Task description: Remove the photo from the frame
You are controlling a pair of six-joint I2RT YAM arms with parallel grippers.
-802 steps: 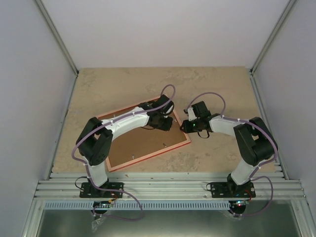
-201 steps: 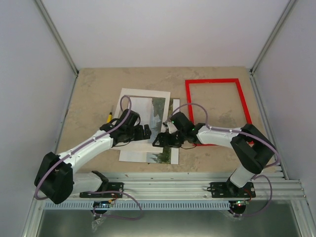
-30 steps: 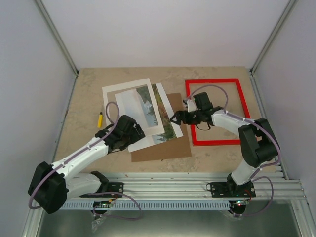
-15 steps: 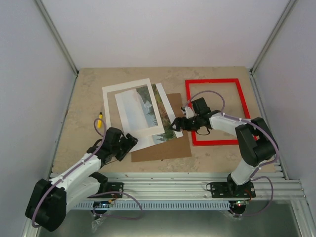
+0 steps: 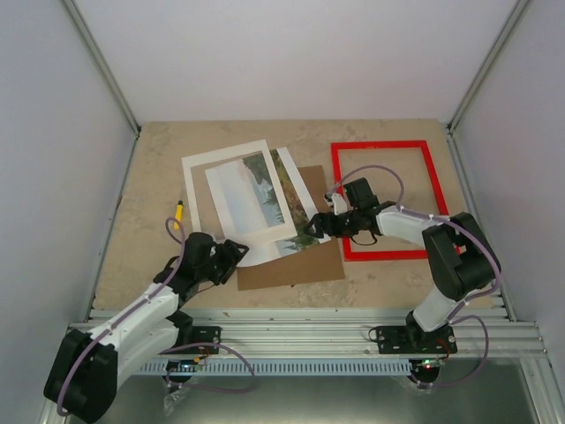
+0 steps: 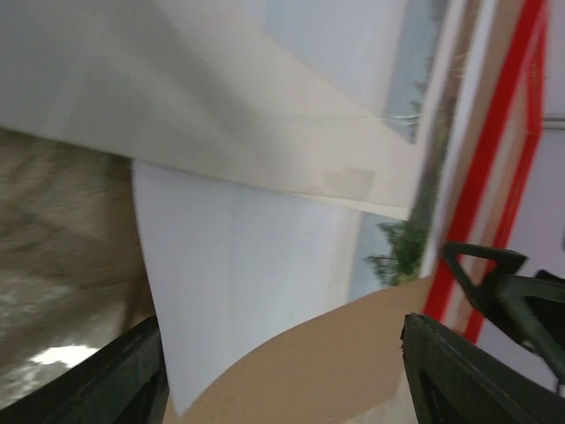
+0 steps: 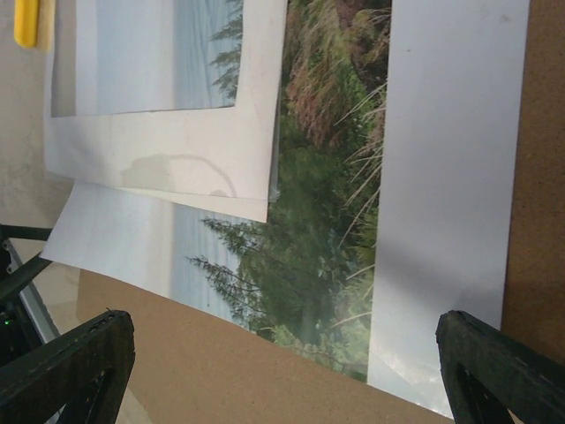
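Most of the job looks done: the frame lies empty on the right half of the bench, with stone-coloured surface showing through its opening. The photo rests outside it, just to its left, face up on the brown backing board. The white mat lies skewed across the photo's left part, so only the tree band, the right-hand white border, the near corner and the part inside the mat's window show. What is left, by the look of it, is at most to slide the print free of the mat and draw both arms back.

The right claw hovers over the photo's right border with its fingers spread wide and nothing between them. The left claw sits near the near-left corner of the stack. In its wrist view the fingers stand apart over the paper and board, and nothing is gripped.

Room is uneven. The gap between the photo's right edge and the frame's left rail is narrow, and the right claw fills it, while the right forearm crosses above the frame's opening — a careless sweep could nudge either one. The photo's near corner overhangs the board's surface cleanly and looks like the easiest edge to catch. A small yellow object lies just left of the mat. Beyond the stack and to the near left there is open surface for dragging paper.
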